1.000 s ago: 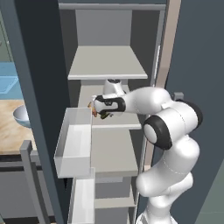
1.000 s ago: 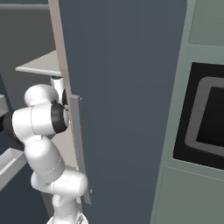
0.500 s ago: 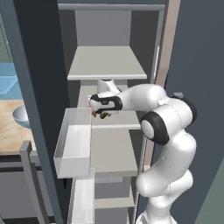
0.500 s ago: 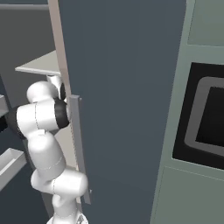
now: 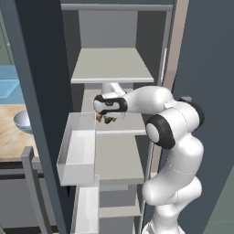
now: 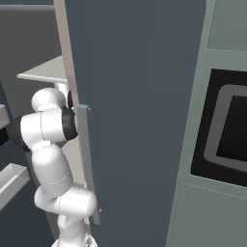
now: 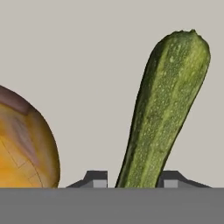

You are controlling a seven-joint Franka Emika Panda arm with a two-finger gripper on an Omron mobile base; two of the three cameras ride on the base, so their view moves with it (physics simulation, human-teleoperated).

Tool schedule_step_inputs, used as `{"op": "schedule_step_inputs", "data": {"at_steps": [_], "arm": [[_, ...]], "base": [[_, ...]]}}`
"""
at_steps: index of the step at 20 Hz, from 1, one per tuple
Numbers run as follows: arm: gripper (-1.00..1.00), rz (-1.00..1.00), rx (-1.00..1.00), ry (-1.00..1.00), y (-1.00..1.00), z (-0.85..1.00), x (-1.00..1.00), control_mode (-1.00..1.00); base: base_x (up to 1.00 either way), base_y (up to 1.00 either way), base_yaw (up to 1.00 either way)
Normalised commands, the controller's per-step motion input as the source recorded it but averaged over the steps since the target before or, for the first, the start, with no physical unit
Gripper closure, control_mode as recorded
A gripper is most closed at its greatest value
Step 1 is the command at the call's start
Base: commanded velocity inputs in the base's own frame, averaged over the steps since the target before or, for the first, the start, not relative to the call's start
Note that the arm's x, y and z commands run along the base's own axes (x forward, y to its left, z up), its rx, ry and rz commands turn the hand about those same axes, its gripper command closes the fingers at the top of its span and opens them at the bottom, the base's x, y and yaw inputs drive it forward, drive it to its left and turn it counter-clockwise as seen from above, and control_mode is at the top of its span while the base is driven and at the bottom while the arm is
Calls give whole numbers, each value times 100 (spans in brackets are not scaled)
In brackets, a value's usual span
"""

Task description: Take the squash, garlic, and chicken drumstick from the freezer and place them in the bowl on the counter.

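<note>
i had the gripper [image 7: 131, 179] closing around the squash [image 7: 164, 109] beside the chicken drumstick [image 7: 24, 144]; best squeezed centred, then lifted straight.

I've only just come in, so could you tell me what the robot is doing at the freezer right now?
The arm is reaching into the open freezer and has its gripper at the squash on a pale shelf. In the hand view the squash runs down between the two fingertips, which sit close on either side, though a firm grip can't be confirmed. The chicken drumstick lies beside it. The bowl waits on the counter to the left.
</note>
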Motion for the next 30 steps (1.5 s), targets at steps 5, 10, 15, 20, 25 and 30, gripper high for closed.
{"op": "schedule_step_inputs", "data": {"at_steps": [5,10,15,20,25,30], "arm": [[100,8,1,12,-3,-100,-49,-100],[100,1,0,2,5,-75,-39,-100],[100,0,0,-20,16,-51,-77,-100],[100,0,0,-31,5,-35,-62,-100],[100,0,1,-12,0,6,-40,-100],[100,0,4,-2,0,37,-63,-100]], "base": [[0,0,0],[0,0,0],[0,0,0],[0,0,0],[0,0,0],[0,0,0]]}}
